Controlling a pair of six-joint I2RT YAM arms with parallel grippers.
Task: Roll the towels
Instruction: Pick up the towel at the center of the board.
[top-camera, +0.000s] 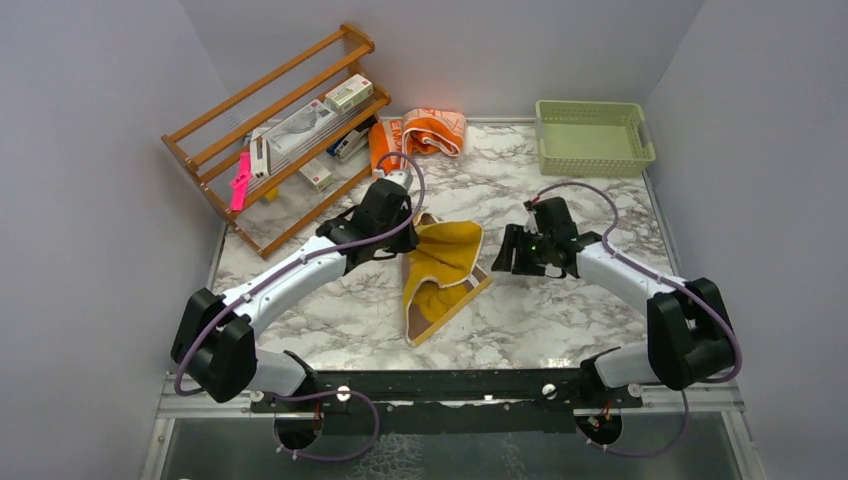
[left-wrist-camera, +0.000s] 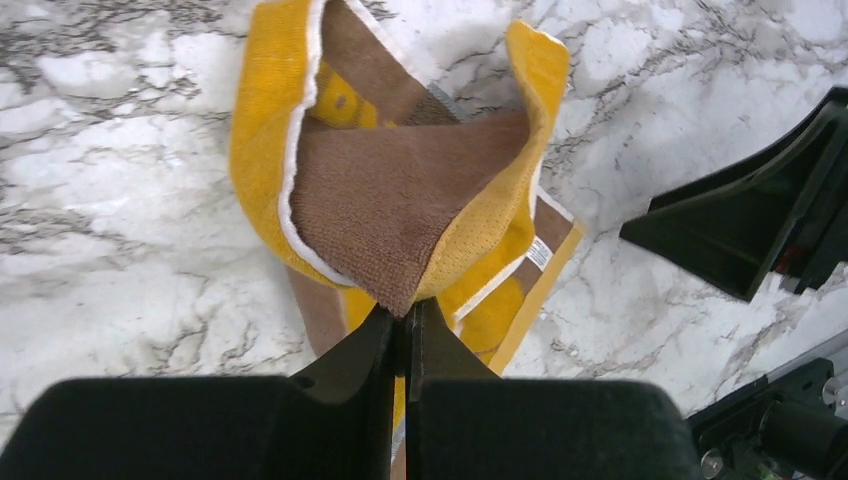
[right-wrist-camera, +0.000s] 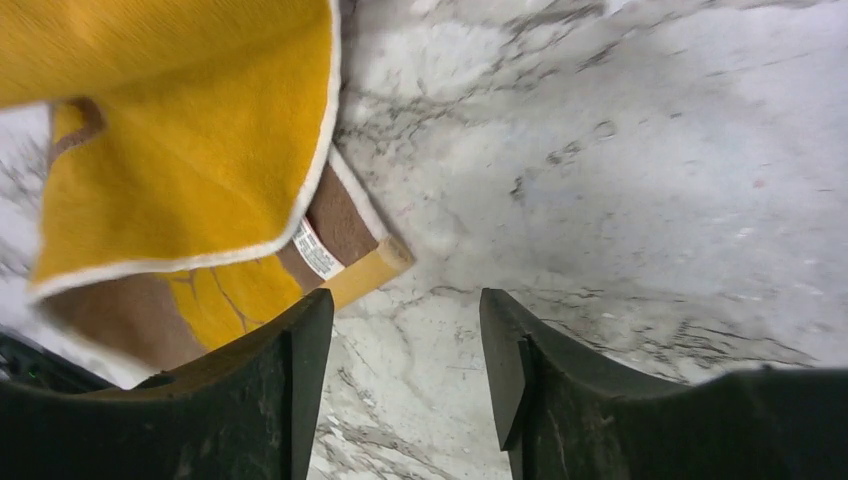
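Two towels are on my marble table (top-camera: 560, 310). The yellow towel (top-camera: 440, 265), mustard on one face and brown on the other with a white edge, sits mid-table between my arms. My left pincer (left-wrist-camera: 405, 325) is closed tight on one of its corners; the cloth rises to that pinch in a loose fold, and the rest lies rumpled on the marble. My right pincer (right-wrist-camera: 405, 310) stands with jaws apart and nothing between them, over bare marble just beside the towel's right edge. The orange towel (top-camera: 425, 132) lies bunched at the far edge, next to the wooden rack (top-camera: 280, 130) and well apart from the green basket (top-camera: 592, 137).
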